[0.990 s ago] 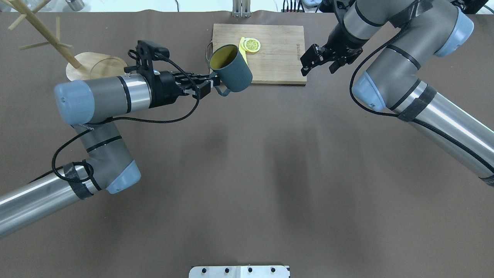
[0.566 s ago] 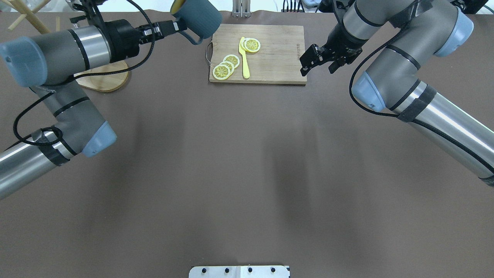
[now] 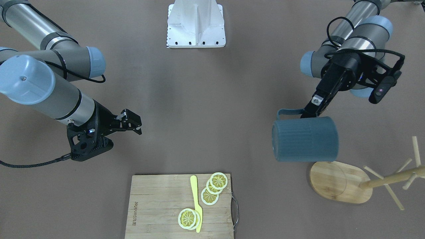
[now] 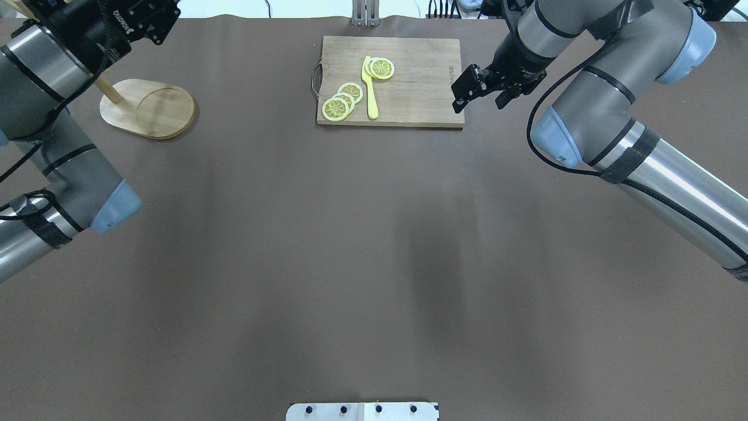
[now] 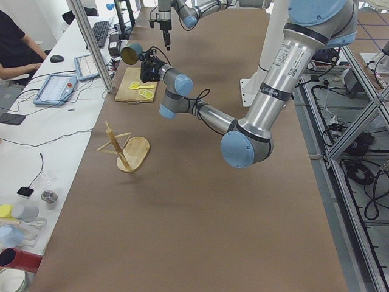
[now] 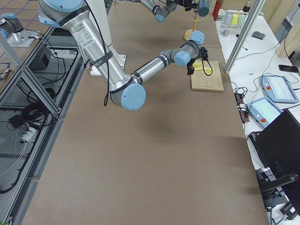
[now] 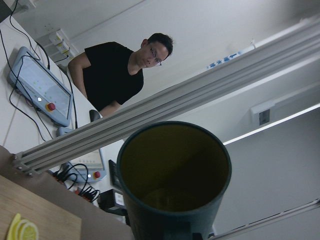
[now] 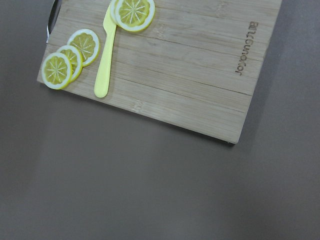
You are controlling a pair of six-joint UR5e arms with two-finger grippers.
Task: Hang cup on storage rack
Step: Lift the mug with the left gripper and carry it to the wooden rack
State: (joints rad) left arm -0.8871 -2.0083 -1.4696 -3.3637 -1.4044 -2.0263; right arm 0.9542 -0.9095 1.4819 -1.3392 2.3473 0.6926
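The left arm is raised high over the table's far left, its left gripper clamped on the handle of the dark blue-grey cup. The cup lies on its side in the air near the wooden mug tree, clear of its pegs. Farther right, the right arm bends down beside the right end of the bamboo cutting board, and its right gripper is empty, fingers wide apart.

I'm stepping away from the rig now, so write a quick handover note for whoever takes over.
Left pincer: shut on the handle of the cup, held aloft on its side.
Right pincer: open, empty, near the cutting board.
Storage rack: standing, pegs bare.
Done: cup grasped and lifted.
Left: hook handle over a peg, release.
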